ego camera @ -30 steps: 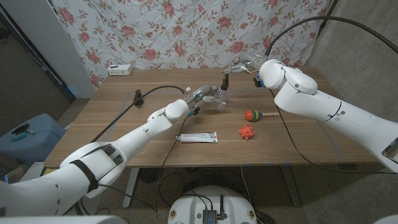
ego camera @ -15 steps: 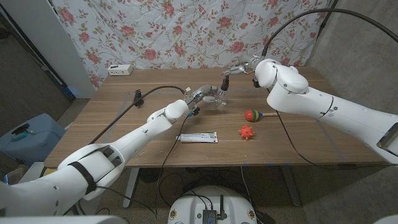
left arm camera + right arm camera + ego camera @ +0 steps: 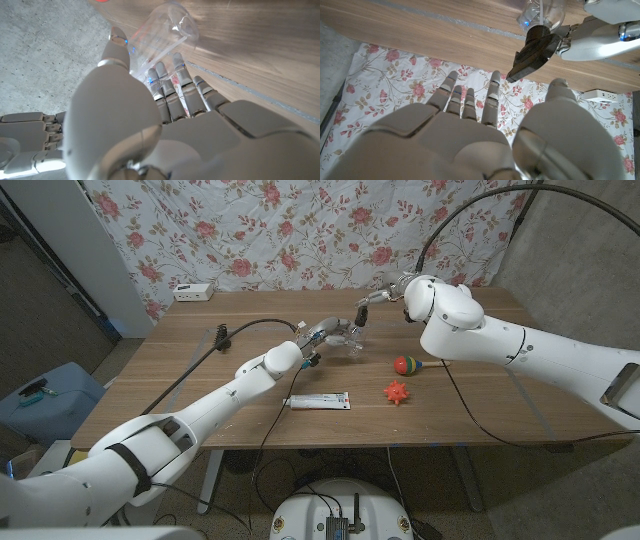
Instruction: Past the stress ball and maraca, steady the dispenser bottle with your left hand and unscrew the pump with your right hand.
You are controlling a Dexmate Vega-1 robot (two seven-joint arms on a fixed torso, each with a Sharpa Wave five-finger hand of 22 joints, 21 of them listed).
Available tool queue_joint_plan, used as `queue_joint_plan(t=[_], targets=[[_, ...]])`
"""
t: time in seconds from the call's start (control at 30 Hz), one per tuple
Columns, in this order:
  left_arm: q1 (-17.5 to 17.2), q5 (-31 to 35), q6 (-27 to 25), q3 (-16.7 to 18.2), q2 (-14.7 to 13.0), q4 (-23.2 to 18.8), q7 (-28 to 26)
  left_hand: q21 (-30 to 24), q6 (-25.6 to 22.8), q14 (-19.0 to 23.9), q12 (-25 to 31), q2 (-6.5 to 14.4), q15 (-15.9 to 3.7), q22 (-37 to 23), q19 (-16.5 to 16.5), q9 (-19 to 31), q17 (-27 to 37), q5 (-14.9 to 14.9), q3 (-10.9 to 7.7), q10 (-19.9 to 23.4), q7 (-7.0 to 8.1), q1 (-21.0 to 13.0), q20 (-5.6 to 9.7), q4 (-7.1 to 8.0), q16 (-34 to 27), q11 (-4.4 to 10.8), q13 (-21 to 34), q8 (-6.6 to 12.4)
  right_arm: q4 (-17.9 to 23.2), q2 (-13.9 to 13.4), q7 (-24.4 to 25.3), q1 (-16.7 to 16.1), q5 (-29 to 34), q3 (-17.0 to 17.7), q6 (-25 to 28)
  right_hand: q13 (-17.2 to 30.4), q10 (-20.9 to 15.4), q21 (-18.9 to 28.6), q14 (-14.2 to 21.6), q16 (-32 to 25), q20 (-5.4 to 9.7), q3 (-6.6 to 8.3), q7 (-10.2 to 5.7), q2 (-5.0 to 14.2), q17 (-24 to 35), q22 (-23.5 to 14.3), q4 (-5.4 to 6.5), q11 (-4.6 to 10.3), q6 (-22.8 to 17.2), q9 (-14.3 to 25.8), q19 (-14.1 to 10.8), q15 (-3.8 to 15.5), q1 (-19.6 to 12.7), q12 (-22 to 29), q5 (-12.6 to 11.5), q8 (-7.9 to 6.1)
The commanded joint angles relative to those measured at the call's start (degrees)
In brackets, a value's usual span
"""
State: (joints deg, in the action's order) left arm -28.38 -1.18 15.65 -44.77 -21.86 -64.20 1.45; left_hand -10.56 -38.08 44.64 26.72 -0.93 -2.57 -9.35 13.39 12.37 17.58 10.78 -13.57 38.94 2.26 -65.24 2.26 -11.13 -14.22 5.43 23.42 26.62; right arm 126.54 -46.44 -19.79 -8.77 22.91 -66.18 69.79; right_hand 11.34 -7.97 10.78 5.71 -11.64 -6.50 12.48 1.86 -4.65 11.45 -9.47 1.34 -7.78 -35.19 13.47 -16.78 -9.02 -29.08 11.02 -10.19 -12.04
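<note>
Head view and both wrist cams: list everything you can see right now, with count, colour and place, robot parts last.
Clear plastic dispenser bottle: one, transparent, far middle of table, held by the left hand.
Black pump: one, on the bottle's neck.
Striped maraca: one, red, green and yellow, right of the bottle.
Spiky stress ball: one, orange-red, in front of the maraca.
Tube: one, white, table middle.
Power strip: one, white, far left table corner.
Left hand: white, grips the bottle.
Right hand: white, fingers spread, above the bottle.

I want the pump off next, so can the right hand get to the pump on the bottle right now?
Probably yes. The right hand hovers open just by the pump, nothing between them, while the left hand holds the bottle.
</note>
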Motion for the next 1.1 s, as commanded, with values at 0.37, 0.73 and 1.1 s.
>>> queue_joint_plan(t=[0.37, 0.73, 1.1], targets=[[-0.11, 0.12, 0.04, 0.08, 0.34, 0.15, -0.48, 0.18, -4.5, 2.95, 0.21, 7.09, -7.68, -0.01, 0.02, 0.1, 0.2, 0.35, -3.05, 2.8, 0.54, 0.38, 5.57, 2.58, -0.3, 2.47, 5.3, 0.45, -2.87, 1.6, 1.48, 6.22, -2.75, -7.78, 2.58, 0.07, 0.46, 0.12, 0.25, 0.0, -0.35, 1.1, -0.22, 0.82, 0.04, -0.3, -1.85, -0.3, -0.19, 0.27, -0.51, -0.33, -2.6, -0.01, -0.48, -0.27], [-0.26, -0.02, -0.36, 0.1, 0.21, -0.31, -0.35, 0.18, -4.63, 3.02, 0.21, 7.13, -7.68, -0.01, -0.01, 0.09, 0.25, 0.38, -3.13, 2.97, 0.62, 0.43, 5.59, 2.58, -0.27, 2.45, 5.37, 0.59, -3.35, 1.63, 2.83, 7.2, -4.46, -8.84, 2.46, 0.05, 0.29, 0.27, 0.66, -0.1, -0.2, 2.36, -0.72, 1.46, -0.08, -0.29, -3.67, -0.27, -1.04, 0.51, -0.94, -0.12, -5.25, 0.17, -0.8, -0.99], [0.02, -0.27, -0.07, 0.06, 0.49, 0.39, -0.03, 0.18, -4.53, 2.99, 0.12, 7.21, -7.57, -0.01, -0.04, 0.09, 0.32, 0.4, -3.22, 2.9, 0.51, 0.41, 5.53, 2.56, -0.25, 2.38, 5.43, 0.61, -3.11, 1.08, 3.57, 7.12, -5.8, -8.47, 1.37, 0.04, 0.05, 0.29, 1.15, -0.18, 0.05, 3.77, -1.39, 2.0, -0.19, -0.29, -5.85, 0.2, -1.47, 0.79, -1.19, 0.23, -8.36, 0.29, -0.84, -1.54]])
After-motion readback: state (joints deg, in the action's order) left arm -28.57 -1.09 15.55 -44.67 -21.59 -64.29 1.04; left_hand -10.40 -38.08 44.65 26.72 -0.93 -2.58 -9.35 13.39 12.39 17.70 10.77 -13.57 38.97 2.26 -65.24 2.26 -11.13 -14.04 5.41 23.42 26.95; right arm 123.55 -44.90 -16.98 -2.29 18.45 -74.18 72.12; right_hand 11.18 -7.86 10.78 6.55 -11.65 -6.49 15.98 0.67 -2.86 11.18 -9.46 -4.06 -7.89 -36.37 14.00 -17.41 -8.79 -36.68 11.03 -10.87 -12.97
